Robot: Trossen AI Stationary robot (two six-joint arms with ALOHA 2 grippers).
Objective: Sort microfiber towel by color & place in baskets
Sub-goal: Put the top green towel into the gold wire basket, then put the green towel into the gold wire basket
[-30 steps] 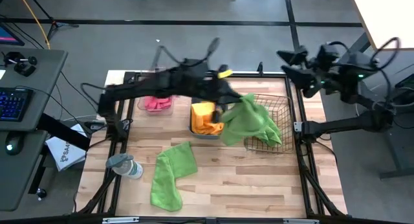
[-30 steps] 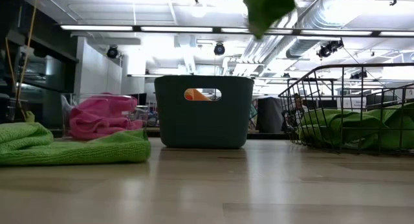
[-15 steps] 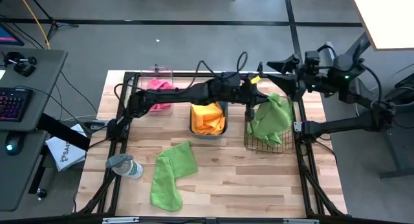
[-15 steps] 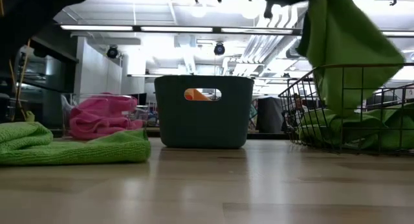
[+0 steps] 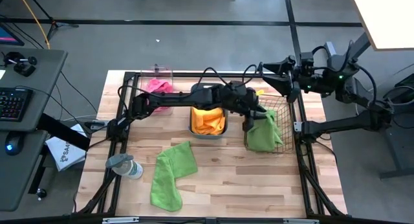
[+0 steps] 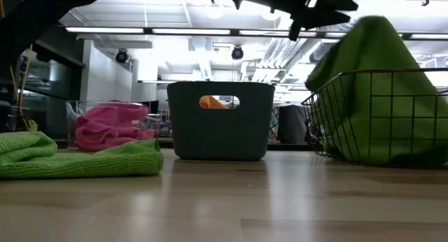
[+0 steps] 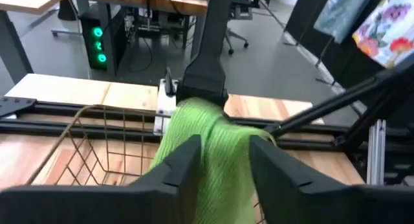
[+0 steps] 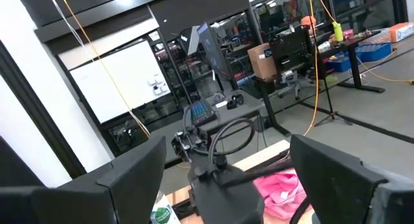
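Observation:
A lime green microfiber towel [image 5: 262, 134] [image 6: 385, 95] is heaped in the brown wire basket [image 5: 283, 105] at the right. Its bunched top [image 7: 217, 140] rises between the parted fingers of my left gripper [image 7: 224, 141], which hovers over the basket's left side [image 5: 249, 119]. My right gripper [image 5: 267, 68] waits open above the table's far right, holding nothing. Orange towels [image 5: 208, 120] fill the teal tub [image 6: 217, 123]. Pink towels [image 5: 157, 87] lie in the clear box [image 6: 77, 123]. Another green towel [image 5: 171, 172] lies flat on the table near the front. My left gripper points down and forward over the wire basket, with the green towel's raised top [image 7: 213, 153] in the gap between its two fingers. I cannot tell whether the fingers touch it. The towel's bulk rests in the basket.
A clear bottle with a grey cap [image 5: 126, 166] lies at the table's front left. Black frame rails [image 5: 304, 166] run along the table's edges. Bare wood lies between the table's green towel and the wire basket.
My left gripper has carried the green towel from above the teal tub toward the table's right edge, over the wire basket, and come down. The towel, which hung below the gripper, now sits heaped in the basket. My right gripper has drifted slightly toward the left.

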